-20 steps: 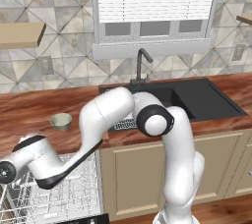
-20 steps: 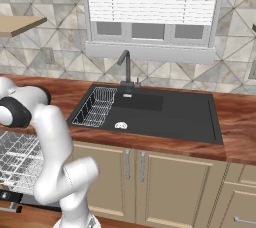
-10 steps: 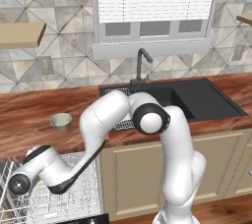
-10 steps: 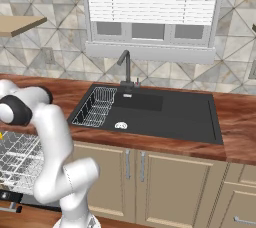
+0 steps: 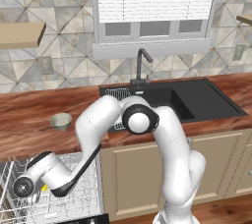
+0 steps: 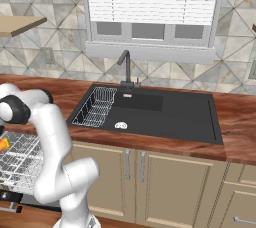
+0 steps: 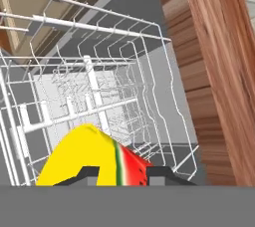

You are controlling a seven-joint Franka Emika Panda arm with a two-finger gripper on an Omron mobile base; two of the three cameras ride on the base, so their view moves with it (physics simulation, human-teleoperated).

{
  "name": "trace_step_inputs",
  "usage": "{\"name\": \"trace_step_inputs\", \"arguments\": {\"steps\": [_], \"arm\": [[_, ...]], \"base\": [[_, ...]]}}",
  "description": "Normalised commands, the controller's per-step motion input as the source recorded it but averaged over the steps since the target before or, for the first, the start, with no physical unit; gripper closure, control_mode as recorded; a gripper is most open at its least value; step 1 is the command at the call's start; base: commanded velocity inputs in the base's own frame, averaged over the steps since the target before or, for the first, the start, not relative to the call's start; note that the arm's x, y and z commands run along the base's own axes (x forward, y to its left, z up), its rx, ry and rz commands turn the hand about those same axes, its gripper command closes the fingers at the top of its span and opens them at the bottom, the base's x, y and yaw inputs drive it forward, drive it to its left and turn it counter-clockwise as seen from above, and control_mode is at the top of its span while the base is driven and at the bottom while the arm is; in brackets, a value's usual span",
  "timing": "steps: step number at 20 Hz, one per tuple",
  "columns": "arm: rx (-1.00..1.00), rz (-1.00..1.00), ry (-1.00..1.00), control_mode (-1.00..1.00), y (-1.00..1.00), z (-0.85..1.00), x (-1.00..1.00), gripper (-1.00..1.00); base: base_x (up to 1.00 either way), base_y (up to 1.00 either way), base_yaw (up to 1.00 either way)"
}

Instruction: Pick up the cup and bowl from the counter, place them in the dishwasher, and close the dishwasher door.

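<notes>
Your pincer (image 7: pixel 118 172) is clamped on the cup (image 7: pixel 89 157), low over the dishwasher (image 7: pixel 99 86) rack. It looks light, stiff and slick-sided, so keep hold mid-wall. The bowl (image 5: pixel 61 121) waits on the table (image 5: pixel 24 125).

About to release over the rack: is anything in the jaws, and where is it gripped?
Yes, the cup. The gripper is shut on it near one end, above the dishwasher's wire rack; which end cannot be told.

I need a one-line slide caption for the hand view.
Claw holds the yellow cup above the dishwasher's white wire rack.
</notes>
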Motion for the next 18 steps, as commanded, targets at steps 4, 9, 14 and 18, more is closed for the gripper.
{"name": "trace_step_inputs", "arguments": {"steps": [4, 9, 14, 18], "arm": [[-0.13, 0.04, 0.03, -1.00, 0.01, -0.40, 0.28, 1.00], [-0.12, 0.04, 0.00, -1.00, 0.00, -0.53, 0.25, 1.00], [-0.08, 0.03, 0.00, -1.00, 0.01, -0.53, 0.15, 1.00], [-0.01, 0.02, -0.02, -1.00, 0.01, -0.13, 0.04, 1.00]], "base": [[0.00, 0.00, 0.00], [0.00, 0.00, 0.00], [0.00, 0.00, 0.00], [0.00, 0.00, 0.00]]}}
